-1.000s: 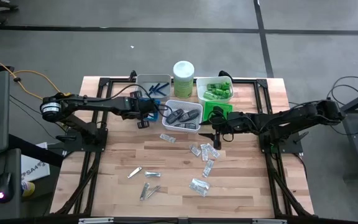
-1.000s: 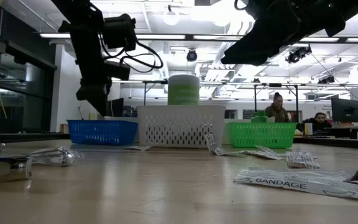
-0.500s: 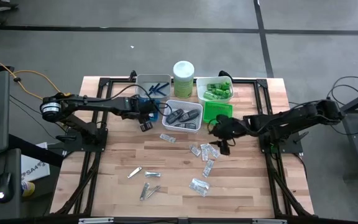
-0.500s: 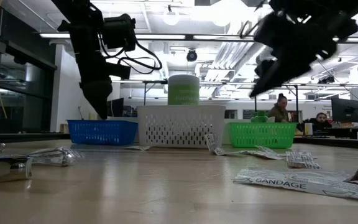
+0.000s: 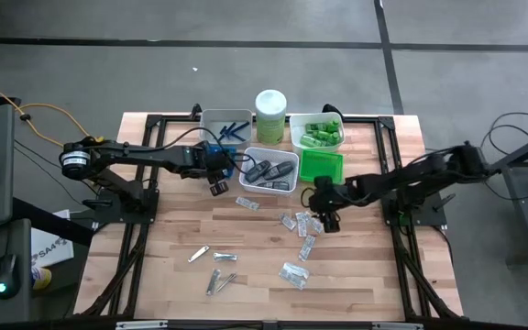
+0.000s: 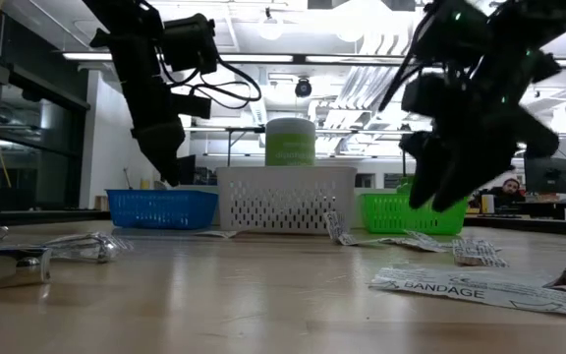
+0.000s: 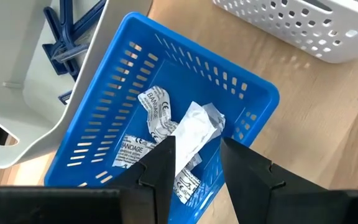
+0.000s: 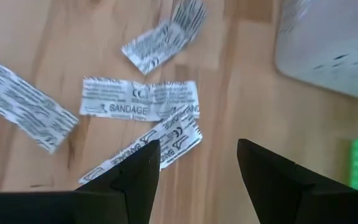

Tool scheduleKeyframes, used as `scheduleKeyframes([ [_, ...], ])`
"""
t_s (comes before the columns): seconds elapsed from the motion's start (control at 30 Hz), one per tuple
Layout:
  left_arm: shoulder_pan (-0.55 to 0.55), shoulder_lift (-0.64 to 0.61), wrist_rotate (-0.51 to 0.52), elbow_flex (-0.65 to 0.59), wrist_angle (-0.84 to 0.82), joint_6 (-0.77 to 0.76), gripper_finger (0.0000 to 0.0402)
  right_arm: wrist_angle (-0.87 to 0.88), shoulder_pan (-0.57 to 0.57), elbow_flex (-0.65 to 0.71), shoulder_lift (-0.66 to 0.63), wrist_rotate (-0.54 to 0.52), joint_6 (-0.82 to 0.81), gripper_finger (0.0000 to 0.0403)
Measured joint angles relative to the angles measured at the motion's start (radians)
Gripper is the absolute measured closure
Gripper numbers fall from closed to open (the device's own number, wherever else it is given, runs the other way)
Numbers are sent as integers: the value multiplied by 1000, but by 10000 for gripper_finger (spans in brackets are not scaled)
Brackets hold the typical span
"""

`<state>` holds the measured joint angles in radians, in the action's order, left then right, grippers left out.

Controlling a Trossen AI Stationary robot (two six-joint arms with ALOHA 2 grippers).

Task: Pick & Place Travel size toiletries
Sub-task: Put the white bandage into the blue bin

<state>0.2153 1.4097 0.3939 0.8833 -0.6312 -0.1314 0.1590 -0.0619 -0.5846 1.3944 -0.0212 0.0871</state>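
Note:
Bandage packets [image 5: 302,225] lie scattered flat on the wooden table. My right gripper [image 5: 324,220] hangs open just above them; in the right wrist view its fingers [image 8: 197,149] straddle the end of one packet [image 8: 157,146] without touching it. My left gripper [image 5: 216,188] is open above the blue basket [image 7: 104,106], which holds several packets [image 7: 154,118]. One crumpled white packet [image 7: 194,127] lies on top of them, seen through the gap between the fingers. Silver clippers [image 5: 214,268] lie near the table's front left.
At the far side stand a white basket [image 5: 282,183] with dark grey cases, a green basket [image 5: 324,165], a white tray of green tubes [image 5: 316,133], a grey tray with blue razors [image 5: 227,126] and a pale-green canister [image 5: 270,103]. More packets [image 5: 293,271] lie toward the near edge.
My right gripper has come down toward the packets on the table and tipped its fingers steeply downward, staying open. My left gripper has tilted its fingers a little toward the front right above the blue basket.

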Motion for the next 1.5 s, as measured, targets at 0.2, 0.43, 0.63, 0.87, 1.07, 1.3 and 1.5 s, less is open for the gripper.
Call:
scheduleKeyframes([
  [0.2, 0, 0, 0, 0, 0, 2, 278, -88, 1, 0, 118, 0, 20, 198],
  [0.43, 0, 0, -13, 0, 0, 2, 278, -123, 2, -2, 162, 26, 22, 229],
  [0.63, 0, 0, -14, 0, 0, -1, 278, -114, 2, -2, 164, 60, 17, 299],
  [0.87, 0, 0, -31, 0, 0, -23, 278, -112, 1, -2, 165, 58, 21, 390],
  [1.07, 0, 0, -54, 0, -4, -50, 278, -110, 1, -1, 159, 54, 21, 400],
  [1.3, 0, -1, -66, 0, 1, -79, 278, -47, 4, 3, 100, 15, 39, 400],
  [1.5, 0, -1, -65, 0, 3, -86, 278, -22, 25, 2, 41, -7, 80, 401],
])
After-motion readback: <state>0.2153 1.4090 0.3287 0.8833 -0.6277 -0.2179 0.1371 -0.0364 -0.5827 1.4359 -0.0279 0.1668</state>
